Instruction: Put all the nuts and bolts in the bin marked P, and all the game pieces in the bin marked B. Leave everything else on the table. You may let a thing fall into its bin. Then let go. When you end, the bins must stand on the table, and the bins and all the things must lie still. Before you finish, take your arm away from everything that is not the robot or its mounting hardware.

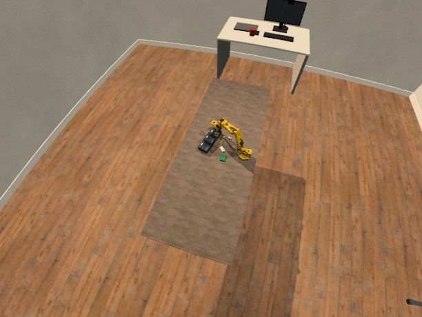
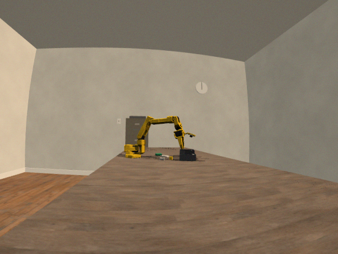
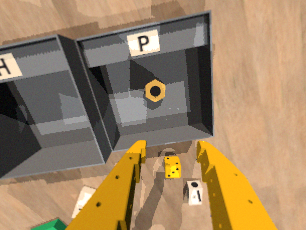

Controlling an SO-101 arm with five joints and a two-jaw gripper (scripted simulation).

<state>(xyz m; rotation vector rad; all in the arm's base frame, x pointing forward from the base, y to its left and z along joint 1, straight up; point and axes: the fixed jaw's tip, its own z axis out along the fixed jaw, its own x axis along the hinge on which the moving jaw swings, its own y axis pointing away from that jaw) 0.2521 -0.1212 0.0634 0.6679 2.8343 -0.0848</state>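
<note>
The jaws hang above the near wall of the bin marked P (image 3: 200,75), parted a little way and with nothing between them. The nut (image 3: 155,91) lies well ahead of the tips, on the floor of that bin and below its white P label (image 3: 143,43), apart from the walls all round. It is a small six-sided ring, orange-gold, with a dark round hole through its middle, and it lies flat.

In the gap between the two yellow fingers, down on the brown bench (image 3: 260,100), sits a yellow die (image 3: 173,167) with dark pips, just outside the bin's near wall. Beside it, nearer the right-hand finger, is a small white piece (image 3: 194,192) with a dark mark on top; what it is cannot be told. Neither touches the jaws, which stand higher than both.

A second bin (image 3: 30,110) adjoins the P bin on the left, sharing a wall with it; its label is cut off at the picture's edge, so its letter cannot be read with certainty. A white object (image 3: 84,201) and the corner of a green block (image 3: 50,225) show at the lower left, on the bench.

From the side view, the arm (image 2: 161,120) arches over from its base and points down at the dark bins (image 2: 188,155), with the tips held above the rim. The green block (image 2: 158,154) lies between base and bins.
</note>
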